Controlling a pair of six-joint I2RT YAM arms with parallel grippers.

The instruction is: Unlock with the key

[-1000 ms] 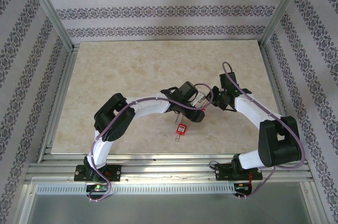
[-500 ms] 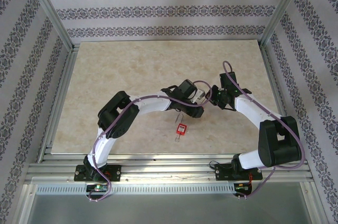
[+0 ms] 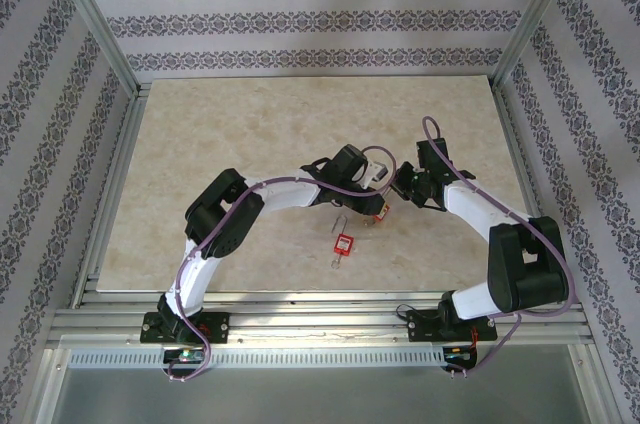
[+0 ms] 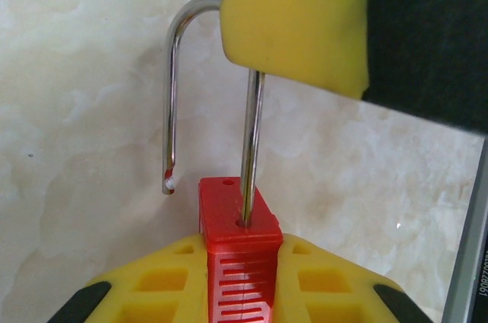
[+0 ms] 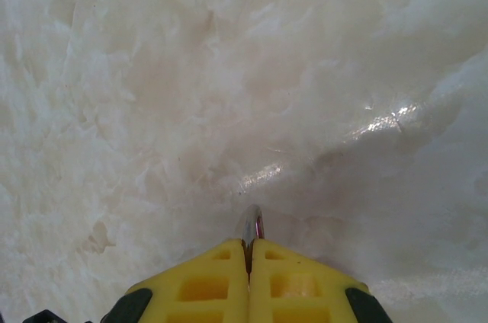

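A loose padlock (image 3: 343,244) lies on the table (image 3: 250,134) near its front middle, just left of both grippers and apart from them.

Right of it, the left gripper (image 3: 376,210) reaches in from the left. In its wrist view its yellow fingers (image 4: 164,281) press on both sides of the red body of a held padlock (image 4: 238,212), so the jaws are closed on that body with only its width between them. The shackle (image 4: 172,94) rises from the body. Its right leg sits in the body, and its left leg ends in the air beside the body, clear of the small hole on top.

Further right, the right gripper (image 3: 397,191) meets the left one tip to tip. A yellow finger (image 4: 293,26) of it covers the right side of the shackle's bend. In the right wrist view its jaws are pressed together, with the thin silver curve of the shackle (image 5: 252,224) pinched at their tips above the table.

I cannot tell where the key is.
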